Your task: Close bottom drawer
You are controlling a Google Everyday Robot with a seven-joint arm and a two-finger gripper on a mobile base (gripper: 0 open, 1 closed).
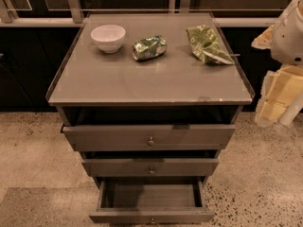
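The bottom drawer (151,215) is the lowest of three grey drawers in the cabinet (150,79). It is pulled out the farthest, and its inside looks empty. Its small round knob (152,220) sits at the lower edge of the view. The middle drawer (150,167) and the top drawer (149,137) stand slightly out as well. My gripper (278,97) is at the right edge of the view, beside the cabinet's upper right corner and apart from it, well above and to the right of the bottom drawer.
On the cabinet top lie a white bowl (108,37), a crushed green can (149,48) and a green snack bag (207,44). Speckled floor (33,155) lies to both sides. A dark wall with metal rails runs behind.
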